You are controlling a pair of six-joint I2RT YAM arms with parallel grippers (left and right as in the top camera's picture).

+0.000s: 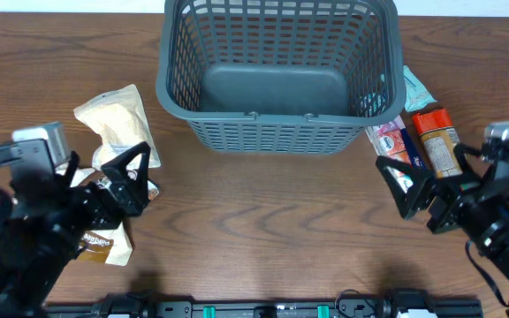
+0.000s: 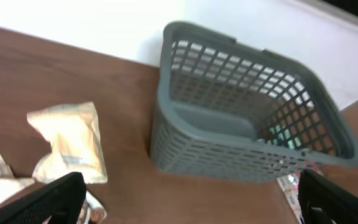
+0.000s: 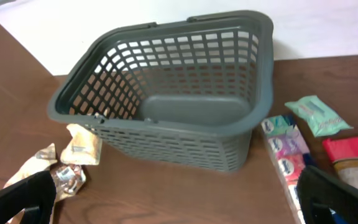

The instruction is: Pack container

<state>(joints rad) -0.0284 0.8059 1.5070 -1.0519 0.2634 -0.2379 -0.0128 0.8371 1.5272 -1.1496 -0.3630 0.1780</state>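
Observation:
The dark grey slatted container [image 1: 277,132] stands empty at the back middle of the table; it also shows in the left wrist view [image 2: 229,155] and the right wrist view [image 3: 166,140]. My left gripper [image 1: 138,179] is open and empty, above snack packs at the left. A cream pouch [image 1: 117,124] lies there, also in the left wrist view [image 2: 73,140]. My right gripper [image 1: 406,187] is open and empty, beside a long tissue pack [image 1: 392,146] and a red-ended food packet.
A teal packet [image 1: 415,90] lies behind the red-ended food packet, right of the container. Brown and silver snack packs [image 1: 104,245] lie under my left arm. In the right wrist view a red pack [image 3: 352,149] and the teal packet [image 3: 316,113] lie at the right.

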